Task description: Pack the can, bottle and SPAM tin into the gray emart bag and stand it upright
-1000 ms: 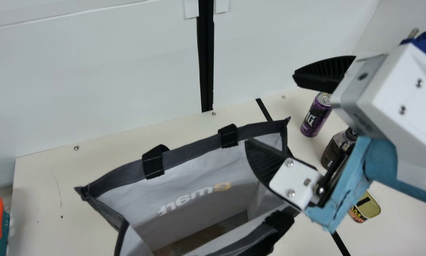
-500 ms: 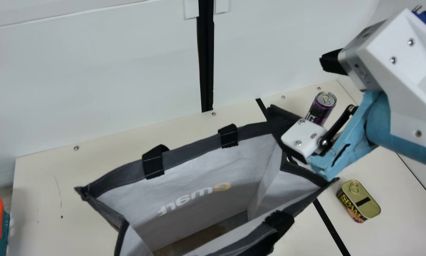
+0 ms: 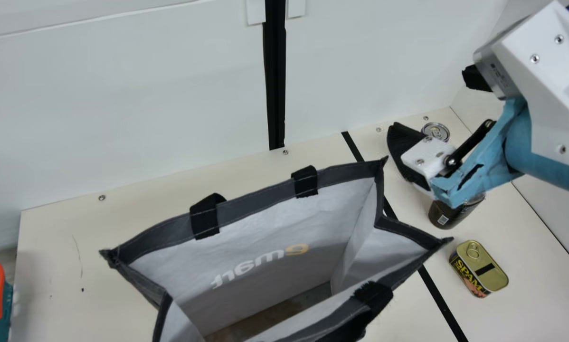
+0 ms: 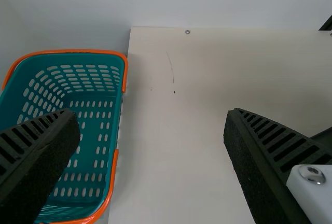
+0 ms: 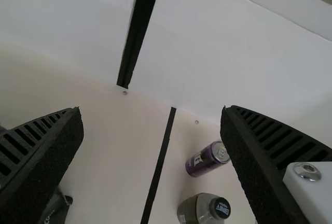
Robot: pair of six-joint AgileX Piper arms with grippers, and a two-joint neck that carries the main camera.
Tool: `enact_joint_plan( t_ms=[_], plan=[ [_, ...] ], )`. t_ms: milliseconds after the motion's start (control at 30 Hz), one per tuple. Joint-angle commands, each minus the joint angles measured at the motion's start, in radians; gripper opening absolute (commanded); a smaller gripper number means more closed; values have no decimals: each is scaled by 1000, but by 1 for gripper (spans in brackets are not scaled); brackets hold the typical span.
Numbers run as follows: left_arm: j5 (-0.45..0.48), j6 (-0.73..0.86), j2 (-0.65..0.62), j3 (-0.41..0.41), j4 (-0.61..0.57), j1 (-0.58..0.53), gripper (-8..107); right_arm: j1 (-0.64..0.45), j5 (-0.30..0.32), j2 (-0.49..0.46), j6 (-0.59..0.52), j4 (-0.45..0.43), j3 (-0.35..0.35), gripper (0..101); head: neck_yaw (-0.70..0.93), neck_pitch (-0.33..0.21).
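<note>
- I have my right pincer [image 3: 429,97] at the upper right of the main view, its black ribbed fingers spread wide, nothing between them.
- My left pincer [image 4: 150,112] is spread too in its wrist view, holding nothing, near a teal plastic basket [image 4: 101,151] with slotted walls and orange edging.
- In the main view's lower middle, the gray emart bag [image 3: 256,204] gapes open: pale, creased inner walls, stitched dark rim, fuzzy black straps.
- The can [image 3: 435,131], a purple metal cylinder, stands at the right, partly behind a finger.
- I see the bottle [image 3: 446,217] below it, dark and rounded, its top covered by my arm.
- Lower right, the SPAM tin [image 3: 486,270] sits on the smooth cream worktop [image 3: 66,266], a rounded block with a gold pull-ring lid.
</note>
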Motion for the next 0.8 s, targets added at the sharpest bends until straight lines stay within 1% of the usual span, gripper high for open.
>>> enact_joint_plan(
  t_ms=[0, 433, 767],
  plan=[
    [0, 0, 0, 0, 0, 0, 90, -19, 0, 3, -1, 3, 4, 95, -2, -23],
    [0, 0, 0, 0, 0, 0, 90, -124, 0, 6, -12, -14, 71, 95, -2, -23],
    [0, 0, 0, 0, 0, 0, 90, -186, 0, -6, -15, -9, 148, 95, -2, -23]
  ],
)
